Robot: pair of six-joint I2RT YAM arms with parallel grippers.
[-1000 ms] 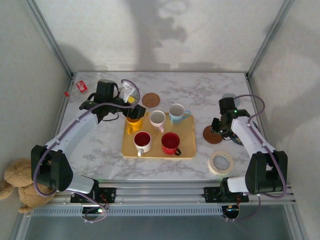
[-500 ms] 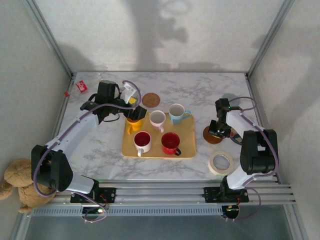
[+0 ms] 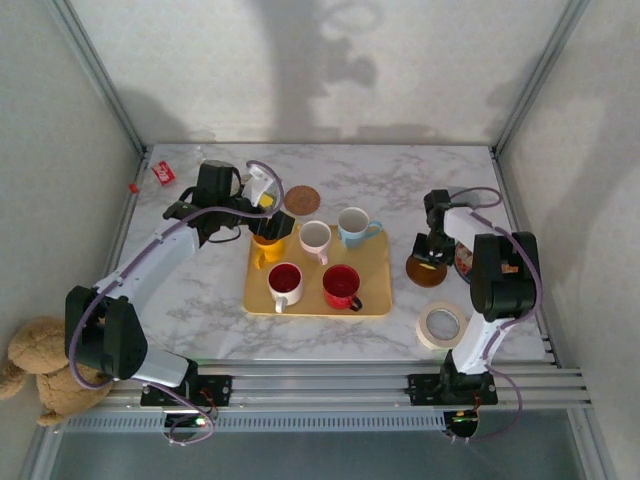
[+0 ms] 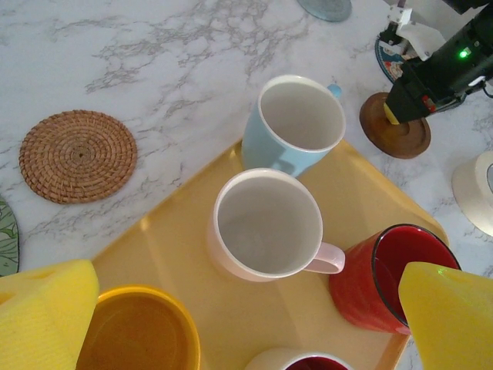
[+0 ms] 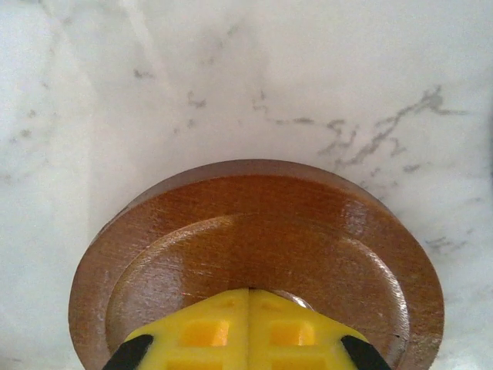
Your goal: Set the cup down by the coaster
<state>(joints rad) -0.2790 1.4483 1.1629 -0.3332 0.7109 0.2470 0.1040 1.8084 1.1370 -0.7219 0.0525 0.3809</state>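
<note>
Several cups stand on a yellow tray [image 3: 375, 278]: yellow [image 3: 266, 248], pale pink [image 3: 314, 238], light blue [image 3: 352, 226], white with a red inside [image 3: 284, 284] and red [image 3: 342, 286]. My left gripper [image 3: 262, 222] hangs open over the tray's back left, above the yellow cup [image 4: 135, 333]; the pink cup [image 4: 266, 223] lies ahead of its fingers [image 4: 46, 304]. A woven coaster [image 3: 301, 198] lies behind the tray. My right gripper [image 5: 248, 297] is shut, its tips resting on a brown wooden coaster [image 5: 262, 247] to the right of the tray.
A roll of tape [image 3: 441, 325] lies near the front right. A patterned disc [image 3: 466, 262] sits just right of the wooden coaster [image 3: 425, 270]. A red packet [image 3: 163, 174] is at the back left corner. Metal posts frame the table; a teddy bear [image 3: 40, 375] sits off its left front.
My right gripper has closed over the wooden coaster, and the right arm has folded in, its elbow swinging toward the coaster. The left arm and the cups have stayed put.
</note>
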